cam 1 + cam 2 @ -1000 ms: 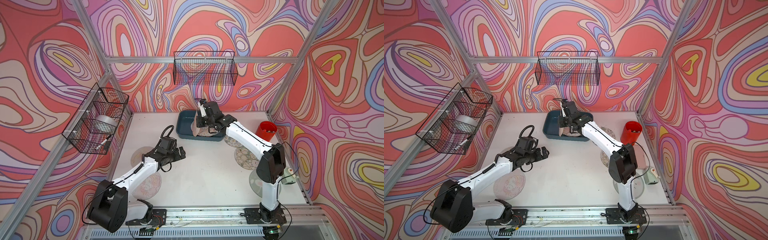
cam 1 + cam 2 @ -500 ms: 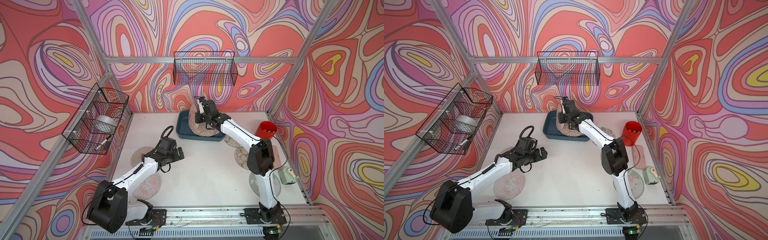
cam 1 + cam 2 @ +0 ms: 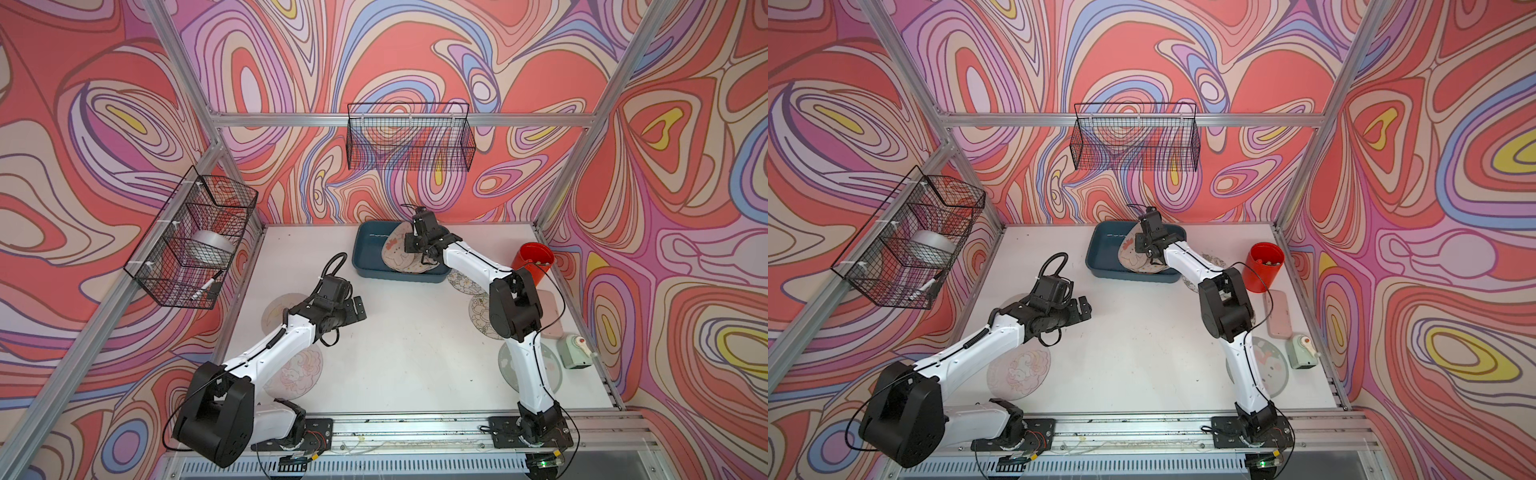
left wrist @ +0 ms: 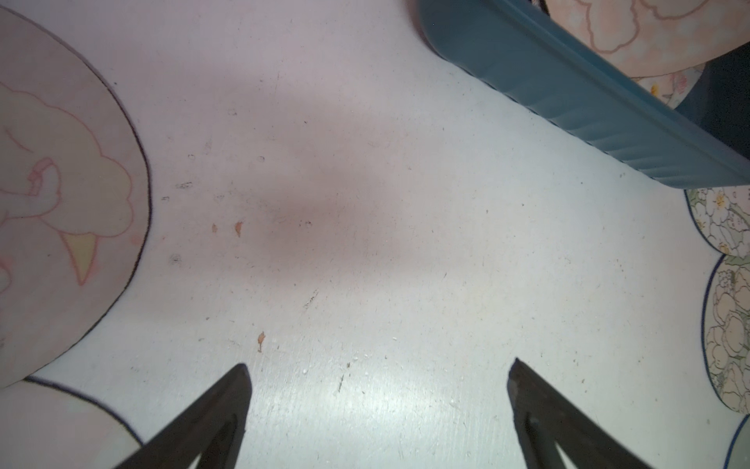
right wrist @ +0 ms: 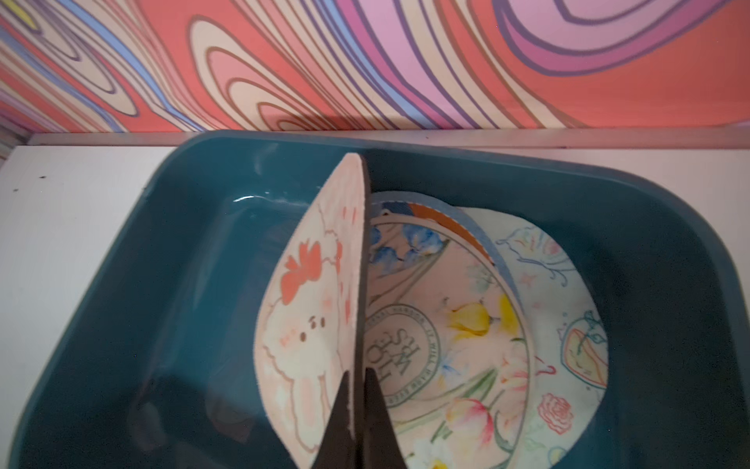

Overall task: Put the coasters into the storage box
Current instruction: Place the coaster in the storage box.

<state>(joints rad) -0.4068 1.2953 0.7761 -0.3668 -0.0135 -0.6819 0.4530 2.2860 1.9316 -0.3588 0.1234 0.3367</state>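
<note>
Progress: three or more coasters [image 5: 466, 325] lie flat in box [image 5: 121, 325]; right tool [image 5: 357, 377] pinches rabbit coaster [image 5: 308, 325] on edge over them. Left tool [image 4: 377, 365], wide and empty, hovers near box. At least five coasters lie loose on counter [image 3: 415, 353] beside box.

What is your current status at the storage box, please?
Right jaws shut on rabbit coaster, upright over storage box. Left jaws open, empty. Stacked coasters beneath, no obstruction.

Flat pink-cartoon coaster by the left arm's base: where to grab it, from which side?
Probably pinch the coaster at the rim farthest from the left arm, coming from above with the open left gripper. It lies flat and thin; that arm overhangs its other edge.
</note>
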